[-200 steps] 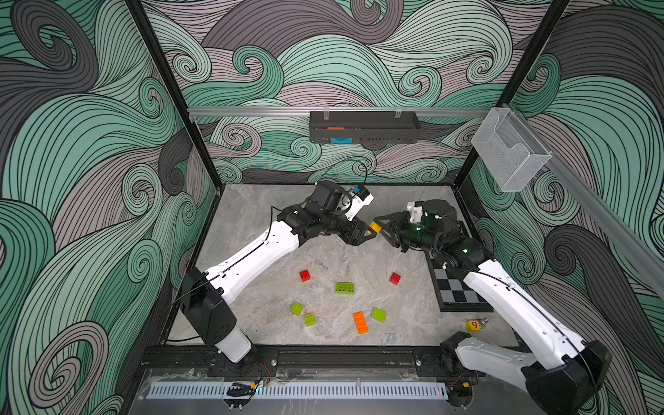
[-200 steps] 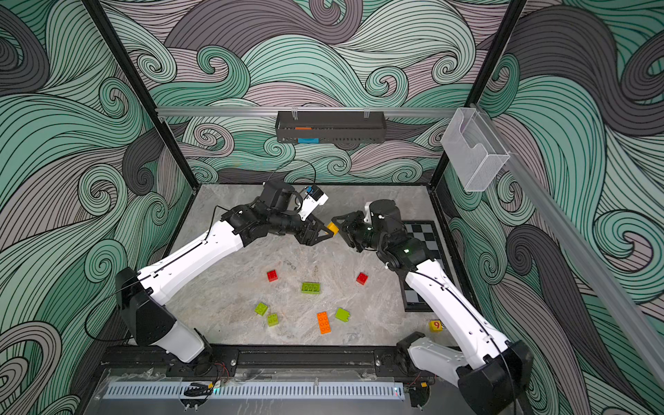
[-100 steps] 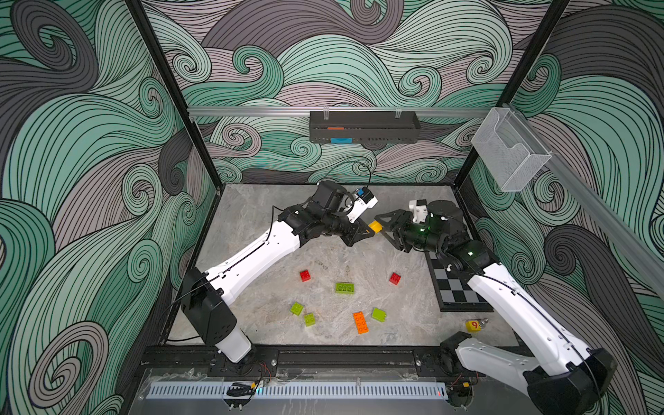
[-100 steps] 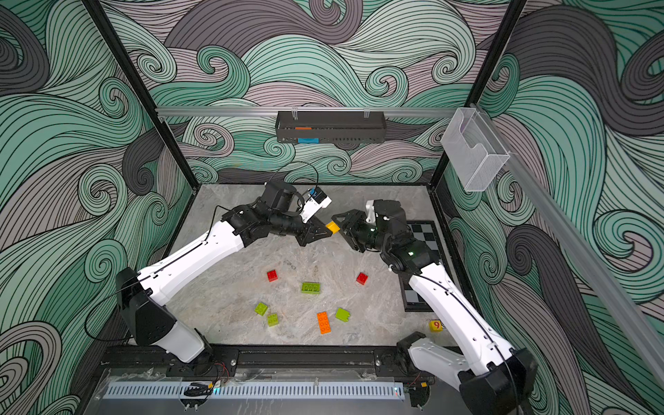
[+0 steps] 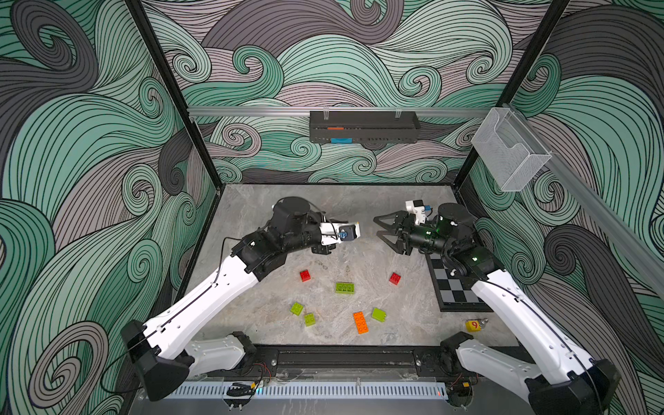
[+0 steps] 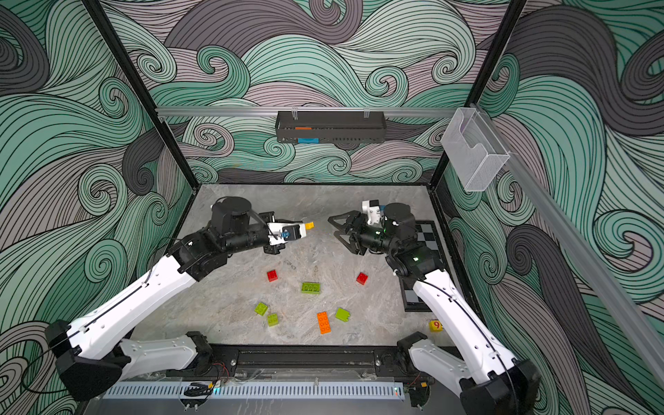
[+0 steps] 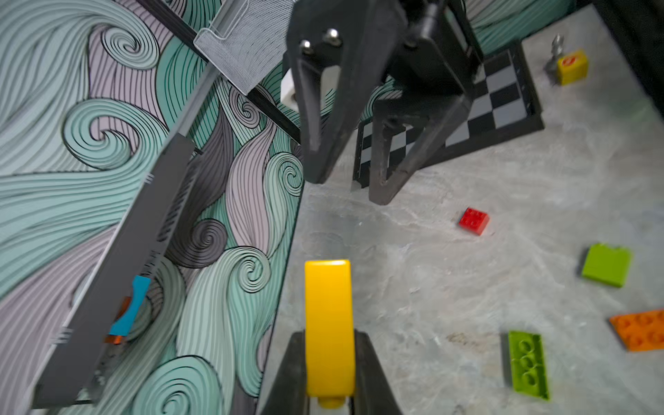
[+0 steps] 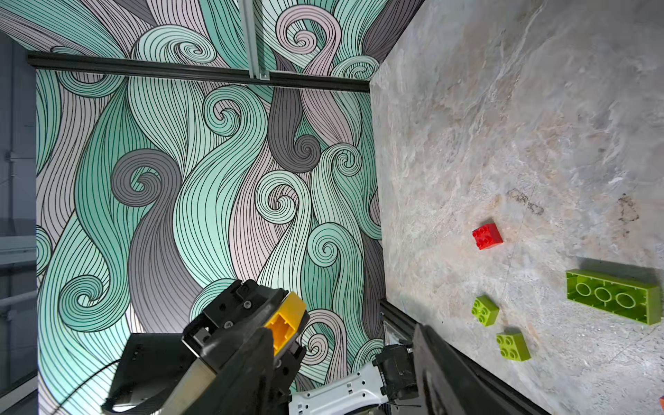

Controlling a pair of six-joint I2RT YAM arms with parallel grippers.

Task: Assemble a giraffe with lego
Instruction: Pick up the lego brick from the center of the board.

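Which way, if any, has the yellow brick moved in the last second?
Yes. The yellow brick, in the left gripper, has shifted away from the checkerboard.

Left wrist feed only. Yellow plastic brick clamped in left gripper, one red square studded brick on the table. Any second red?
Observer: Yes, a second red square studded brick lies left of the long lime green brick.
Operator: Lime squares? I see one.
Observer: Two more: a lime green square brick and its lime green twin beside it, left of the long one.
Operator: Yellow's hollow side?
Observer: The yellow brick's hollow underside faces the open right gripper.
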